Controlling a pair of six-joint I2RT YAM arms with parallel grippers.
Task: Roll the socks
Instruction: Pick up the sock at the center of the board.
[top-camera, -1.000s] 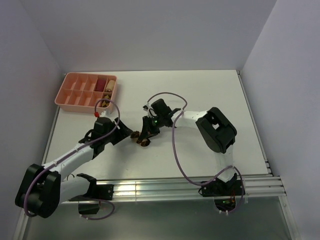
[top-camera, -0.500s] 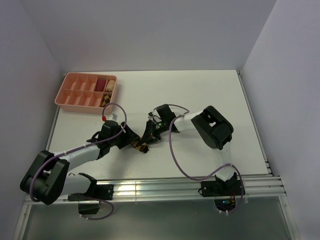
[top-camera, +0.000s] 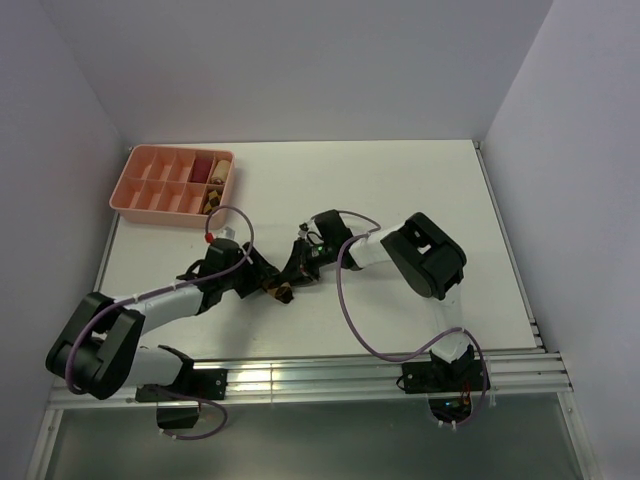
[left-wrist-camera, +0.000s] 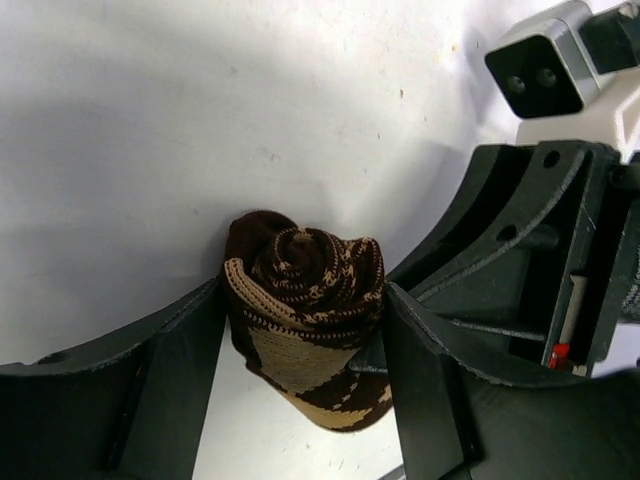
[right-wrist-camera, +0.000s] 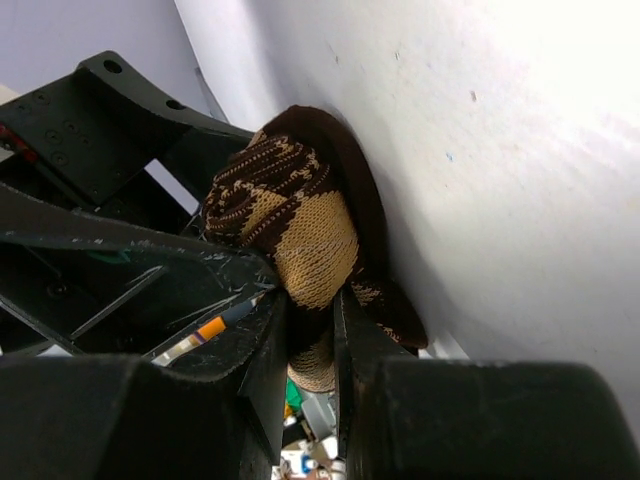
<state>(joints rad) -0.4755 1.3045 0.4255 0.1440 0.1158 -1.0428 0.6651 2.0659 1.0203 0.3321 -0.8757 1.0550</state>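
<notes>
the left fingers (left-wrist-camera: 170, 385) stand open around the rolled socks (left-wrist-camera: 305, 310) on the table (left-wrist-camera: 200, 100), while the right fingers (right-wrist-camera: 372, 400) pinch the roll's lower edge.

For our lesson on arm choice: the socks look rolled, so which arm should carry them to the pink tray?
Left, probably. Its open jaws are on both sides of the rolled socks, while the right jaws pinch only a thin part. The pink tray also lies nearer the left arm.
</notes>
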